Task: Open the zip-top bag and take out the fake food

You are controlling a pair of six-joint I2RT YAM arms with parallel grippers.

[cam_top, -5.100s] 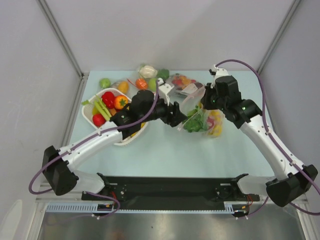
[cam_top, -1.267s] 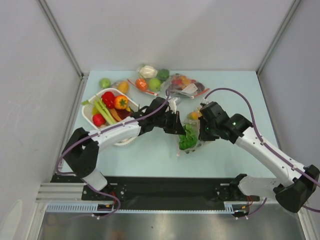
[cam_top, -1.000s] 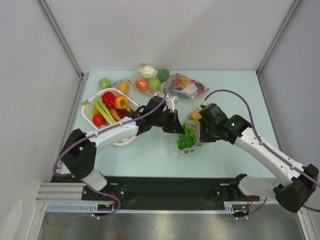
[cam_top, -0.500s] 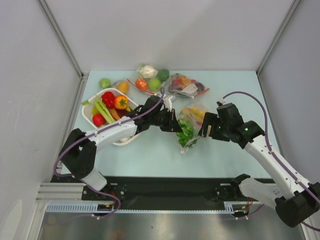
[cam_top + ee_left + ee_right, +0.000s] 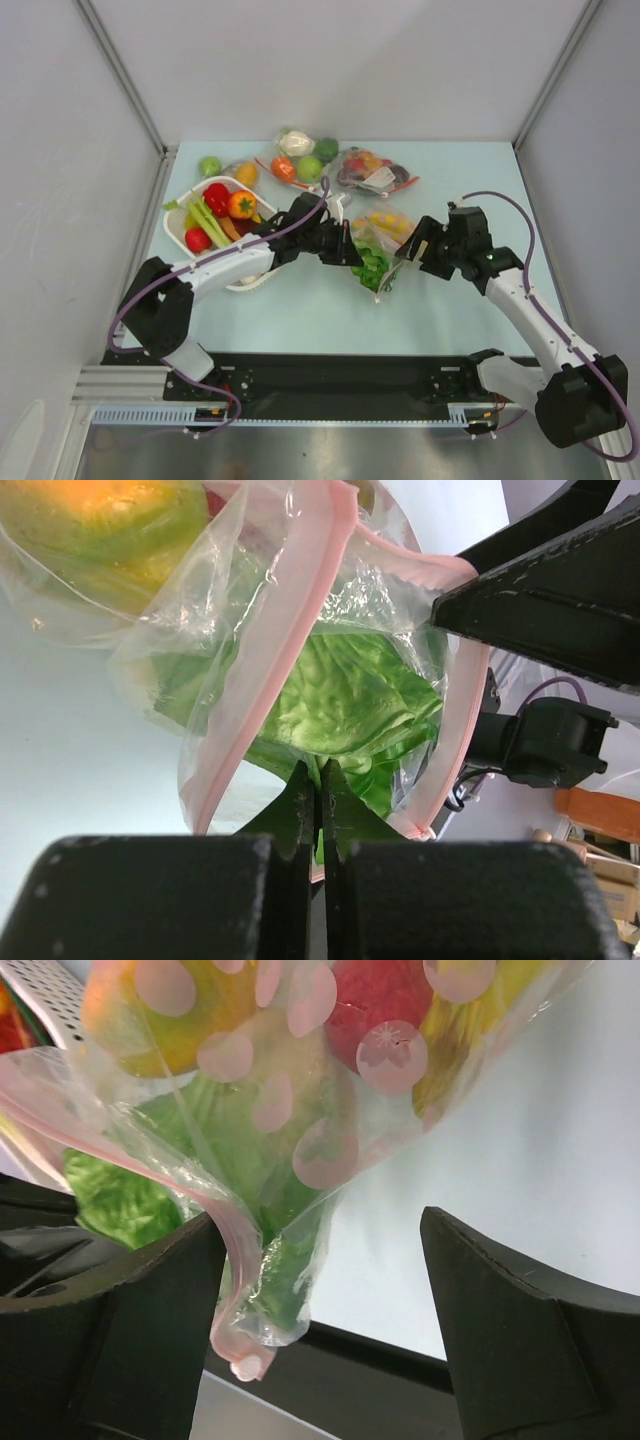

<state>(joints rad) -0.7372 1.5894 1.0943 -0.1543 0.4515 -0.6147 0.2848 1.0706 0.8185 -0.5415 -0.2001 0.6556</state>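
Note:
The zip-top bag [image 5: 388, 232] lies mid-table, its pinkish zip strip [image 5: 300, 610] spread into an open mouth. Green lettuce [image 5: 371, 267] pokes out of that mouth; a yellow banana bunch [image 5: 388, 221] sits deeper inside. My left gripper [image 5: 352, 252] reaches into the mouth and is shut on a lettuce leaf [image 5: 340, 695]. My right gripper [image 5: 408, 250] stands open just right of the bag. The bag's zip corner [image 5: 238, 1335] hangs between its fingers [image 5: 150, 1290], close to the left one, and neither finger closes on it. A red piece [image 5: 375, 1000] and an orange-yellow fruit [image 5: 150, 1010] show through the plastic.
A white basket [image 5: 178, 215] with red peppers, a tomato and a leek stands at the left, under my left arm. Two other filled clear bags [image 5: 375, 172] [image 5: 298, 150] and a loose green fruit [image 5: 209, 165] lie along the back. The black base rail [image 5: 340, 375] runs along the near edge.
My right gripper has opened, let go of the bag and drawn back to the right. The bag has settled slightly toward the back. My left gripper stays shut in place.

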